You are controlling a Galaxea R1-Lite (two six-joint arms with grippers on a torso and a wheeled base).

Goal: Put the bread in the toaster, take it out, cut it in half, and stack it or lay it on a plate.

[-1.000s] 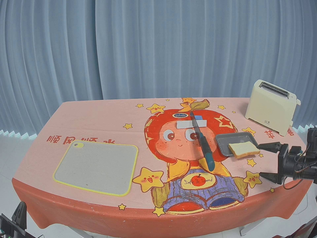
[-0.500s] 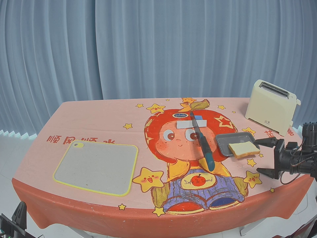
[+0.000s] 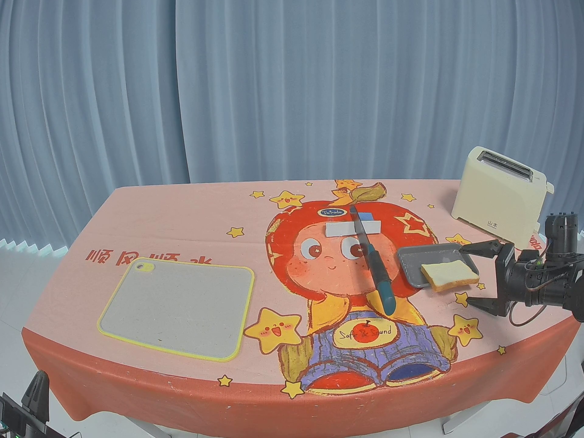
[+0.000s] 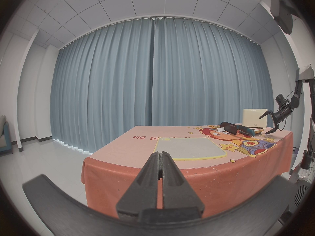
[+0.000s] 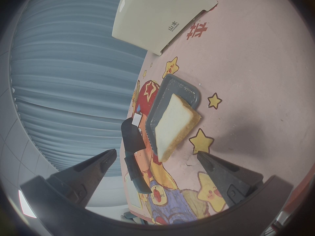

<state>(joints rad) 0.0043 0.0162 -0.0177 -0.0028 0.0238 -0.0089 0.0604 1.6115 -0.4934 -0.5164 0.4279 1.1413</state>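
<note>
Just ahead of the right pincer, whose fingers are spread wide on a forearm lying roughly level over the table edge, the bread is seen on the grey plate, with the toaster farther off. From the right wrist view, the slice is shown overhanging the plate's rim nearest that pincer. The left pincer is seen pressed together, low and well short of the table.
</note>
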